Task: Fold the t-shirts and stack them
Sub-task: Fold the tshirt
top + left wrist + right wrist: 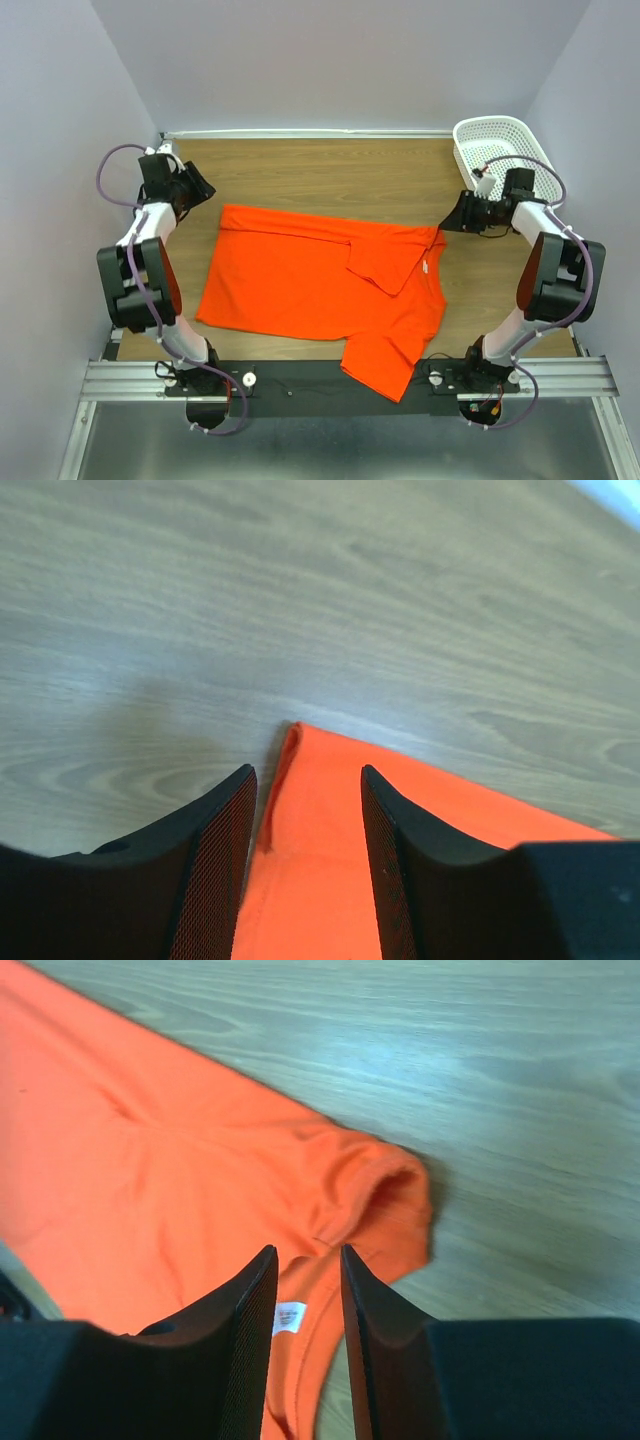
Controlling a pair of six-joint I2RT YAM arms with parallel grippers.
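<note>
You are working on a pale wood-grain tabletop [330, 170] closed in by plain grey-lilac walls [340, 60]. The bright orange-red short-sleeved cloth t-shirt [310, 285] lies spread flat at the table's middle. One sleeve is folded over its chest, and the other hangs past the near edge onto the dark grey strip [110, 378]. Only the top view shows you the white perforated plastic basket [488, 121], which sits in the corner beyond the shirt's right side, well apart from the cloth. The left gripper [205, 190] sits at the shirt's far left corner. Its wrist view shows the jaws part open, with that hemmed corner lying between and below them on bare wood. The right gripper [445, 222] sits at the shirt's neck end. From its wrist you see the folded sleeve bunched up and a small white label [289, 1316] beneath the fingers [255, 1300], detail the top view barely gives. Those jaws stand narrowly apart with nothing pinched, though you cannot tell whether they touch the cloth.
</note>
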